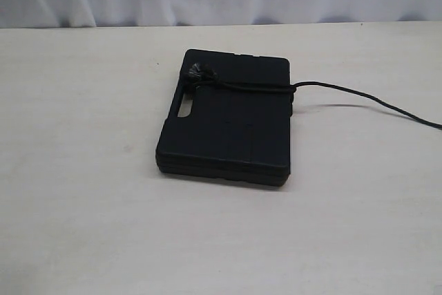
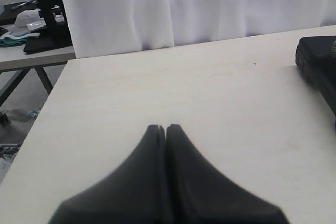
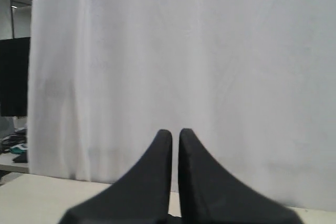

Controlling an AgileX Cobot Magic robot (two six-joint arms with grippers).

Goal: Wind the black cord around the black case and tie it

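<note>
Exterior view: black case point(image 1: 228, 129) lies flat mid-tabletop point(image 1: 83, 226), nearer the far edge | black cord point(image 1: 255, 87) crosses its lid, bunched by the handle slot point(image 1: 186, 108), tail trailing right | left pincer point(image 2: 166, 129), right pincer point(image 3: 175, 135) out of frame | wrap looks tied, job near done

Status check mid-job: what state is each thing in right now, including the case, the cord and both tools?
black case: closed, lying flat on the table.
black cord: stretched across the lid's far end, bunched in a lump at one corner; loose tail trails right over the table; whether it is tied cannot be told.
left tool: shut, empty, over bare table, apart from the case.
right tool: shut, empty, facing the white curtain.
</note>
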